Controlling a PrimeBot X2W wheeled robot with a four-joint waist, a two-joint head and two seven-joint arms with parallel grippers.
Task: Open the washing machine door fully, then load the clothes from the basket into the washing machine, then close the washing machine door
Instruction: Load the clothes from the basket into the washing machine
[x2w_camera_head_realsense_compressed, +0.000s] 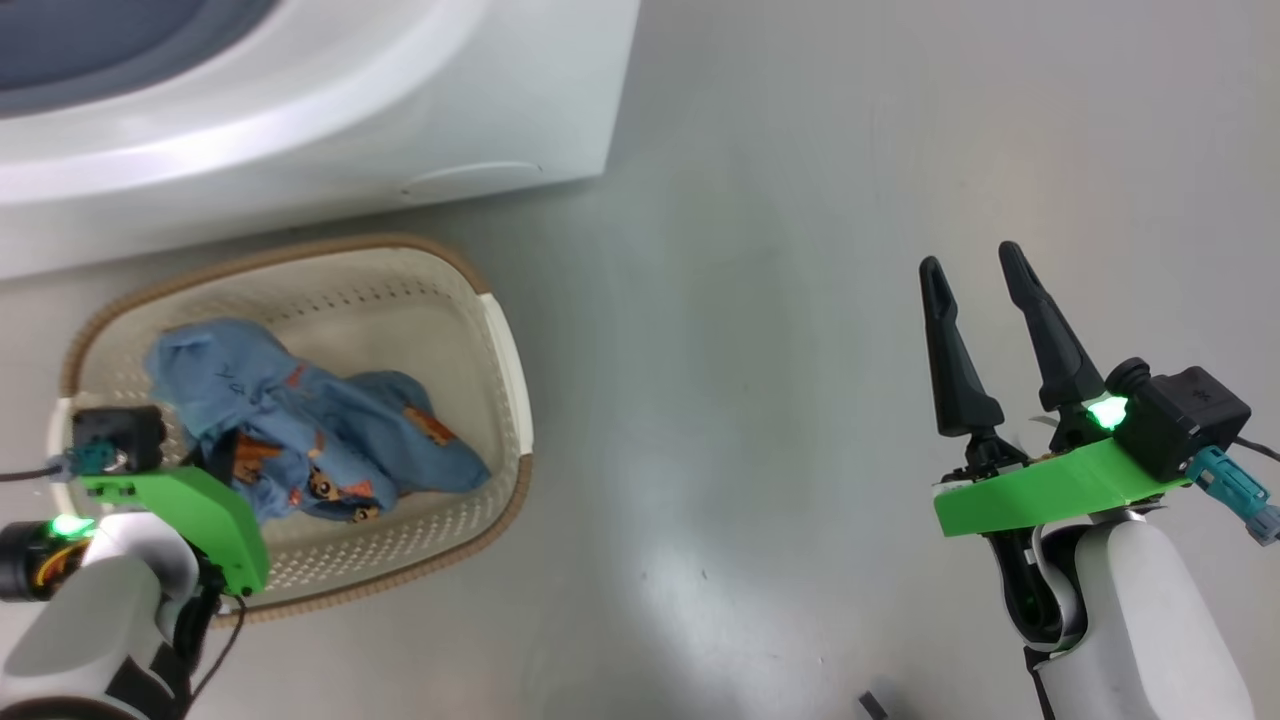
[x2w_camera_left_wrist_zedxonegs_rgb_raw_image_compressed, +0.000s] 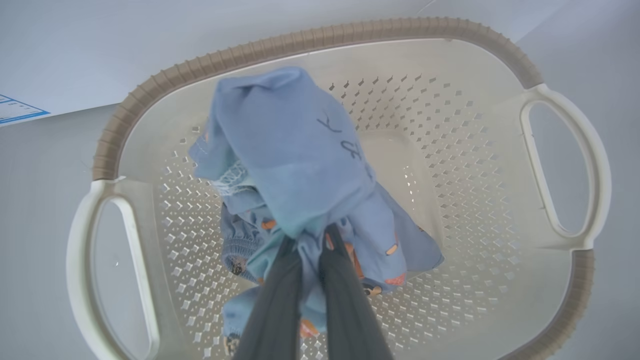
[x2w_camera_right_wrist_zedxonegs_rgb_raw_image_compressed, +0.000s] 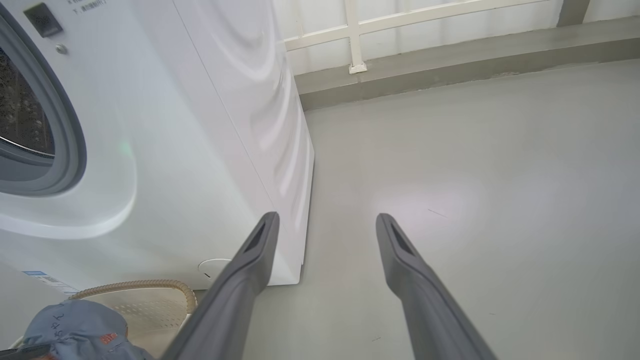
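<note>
The basket (x2w_camera_head_realsense_compressed: 400, 300) is standing on the smooth grey floor (x2w_camera_head_realsense_compressed: 750, 350) at the left, just beside the front of the washing machine (x2w_camera_head_realsense_compressed: 300, 130). It is cream plastic with rounded corners, walls pierced by rows of small diamond holes, a ribbed brown rim and white loop handles. The clothes (x2w_camera_head_realsense_compressed: 320, 420) are lying crumpled across its middle: soft light blue cloth with small orange and brown prints and a stitched hem.

The left arm is reaching down into the basket. In the left wrist view, the left gripper (x2w_camera_left_wrist_zedxonegs_rgb_raw_image_compressed: 309, 237) is squeezing its two dark fingers (x2w_camera_left_wrist_zedxonegs_rgb_raw_image_compressed: 280, 300) nearly together on a gathered fold of the clothes; the fingertips are buried in the fabric. In the head view a green bracket (x2w_camera_head_realsense_compressed: 200, 510) is hiding those fingers.

The right gripper (x2w_camera_head_realsense_compressed: 970, 258) is hanging over bare floor at the right, well apart from the basket, its tapered fingers spread wide and holding nothing.

The right wrist view is showing the machine's glossy white shell, its grey rubber gasket (x2w_camera_right_wrist_zedxonegs_rgb_raw_image_compressed: 70, 145) and a slice of perforated steel drum (x2w_camera_right_wrist_zedxonegs_rgb_raw_image_compressed: 20, 115), cut off at the left edge.
</note>
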